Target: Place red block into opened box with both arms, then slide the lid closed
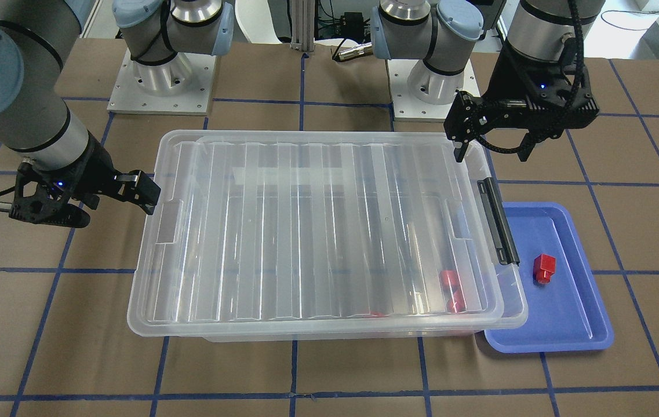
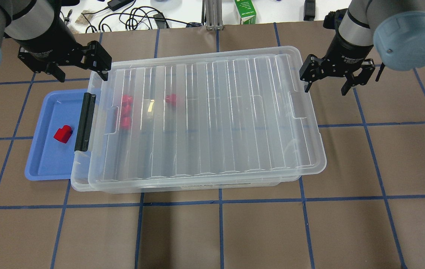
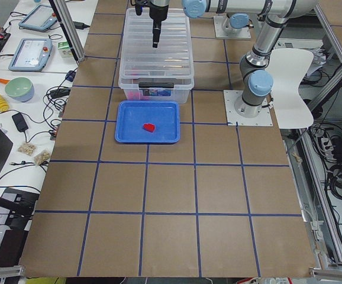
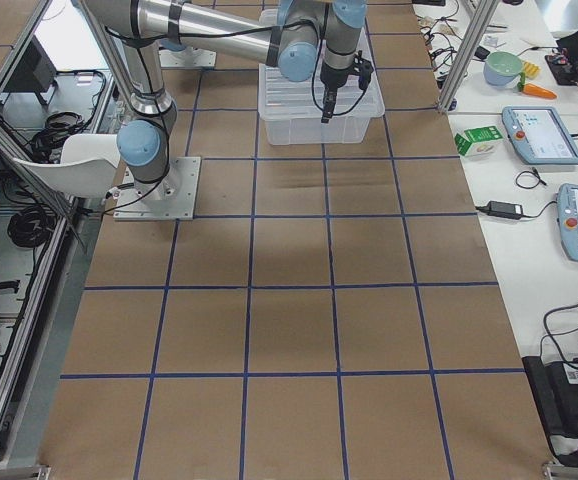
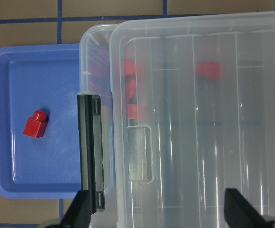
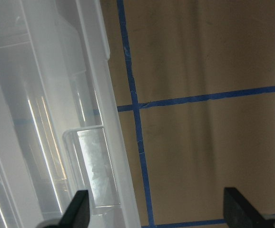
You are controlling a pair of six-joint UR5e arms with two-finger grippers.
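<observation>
Inside the box (image 2: 79, 175) lie 4 red blocks (image 2: 171, 99), on the tray (image 2: 44, 164) 1 block (image 2: 62, 133).

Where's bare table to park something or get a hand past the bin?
Free: table strip along the box's robot-side long edge; table beyond the lid's right end, nearer than the right gripper; blue tray floor around the red block. Crowded: left gripper's corner by the latch.

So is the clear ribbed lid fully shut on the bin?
Not quite: the clear ribbed lid stops short of the black latch bar, leaving a strip of the clear bin uncovered.
</observation>
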